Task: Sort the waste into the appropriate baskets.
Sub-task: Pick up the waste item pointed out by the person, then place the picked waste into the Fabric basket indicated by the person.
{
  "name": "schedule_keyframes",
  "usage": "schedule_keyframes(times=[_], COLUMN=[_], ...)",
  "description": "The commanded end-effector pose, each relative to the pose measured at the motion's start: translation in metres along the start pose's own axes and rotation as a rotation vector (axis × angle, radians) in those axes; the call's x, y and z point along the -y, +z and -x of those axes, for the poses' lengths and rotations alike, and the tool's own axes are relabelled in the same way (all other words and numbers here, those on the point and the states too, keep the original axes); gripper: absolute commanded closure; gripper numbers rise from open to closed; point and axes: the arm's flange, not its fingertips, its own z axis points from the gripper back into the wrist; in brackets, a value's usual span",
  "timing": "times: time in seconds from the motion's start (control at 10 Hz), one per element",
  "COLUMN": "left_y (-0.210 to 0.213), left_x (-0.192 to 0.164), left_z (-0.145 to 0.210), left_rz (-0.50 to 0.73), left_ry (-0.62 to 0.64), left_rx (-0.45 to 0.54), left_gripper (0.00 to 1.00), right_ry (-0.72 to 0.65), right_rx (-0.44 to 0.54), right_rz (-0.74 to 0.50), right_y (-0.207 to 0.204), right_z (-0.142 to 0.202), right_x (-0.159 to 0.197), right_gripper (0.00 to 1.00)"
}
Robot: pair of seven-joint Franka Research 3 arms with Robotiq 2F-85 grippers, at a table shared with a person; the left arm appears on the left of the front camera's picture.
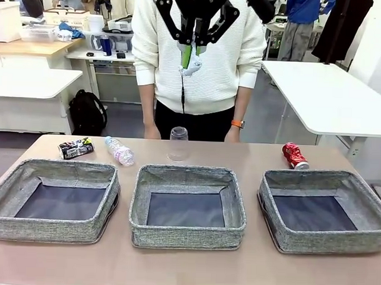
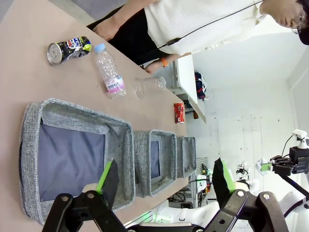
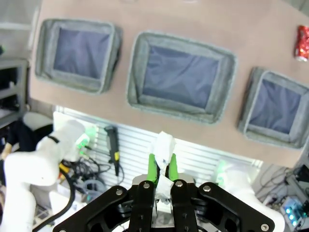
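High above the table's middle, my right gripper (image 1: pixel 192 52) is shut on a crumpled white paper ball (image 1: pixel 191 63); in the right wrist view the same paper ball (image 3: pixel 163 144) sits between the green pads, over the table's near edge. Three grey woven baskets (image 1: pixel 50 228) (image 1: pixel 187 233) (image 1: pixel 328 242) stand in a row. Behind them lie a crushed black can (image 1: pixel 76 148), a clear bottle (image 1: pixel 119 150), a clear plastic cup (image 1: pixel 178 144) and a crushed red can (image 1: pixel 294 155). My left gripper (image 2: pixel 165 179) is open, held off to the side of the basket (image 2: pixel 123 159) at the row's left end.
A person in a white sweater (image 1: pixel 212 68) stands at the table's far edge, hands resting just behind the cup. The table's near edge runs close in front of the baskets. White tables and clutter stand in the background.
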Motion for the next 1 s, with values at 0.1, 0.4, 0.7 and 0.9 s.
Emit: schedule_keyframes(times=[0.1,0.4,0.7,0.9], left_y=[-0.0007,-0.0007,-0.0007,-0.0007], left_x=[0.0011,0.0011,0.0011,0.0011], left_z=[0.0002,0.0002,0.0002,0.0002], left_rz=[0.018,0.018,0.018,0.018], left_ry=[-0.019,-0.019,-0.019,-0.019], left_rx=[0.009,0.009,0.009,0.009], left_gripper=[0.00,0.00,0.00,0.00], right_ry=[0.016,0.016,0.016,0.016], right_rx=[-0.007,-0.007,-0.007,-0.007], right_rz=[-0.006,-0.006,-0.006,-0.006], right_y=[-0.0001,-0.0001,-0.0001,-0.0001], right_z=[0.0027,0.0027,0.0027,0.0027], right_x=[0.0016,0.0016,0.0016,0.0016], right_gripper=[0.91,0.91,0.91,0.91])
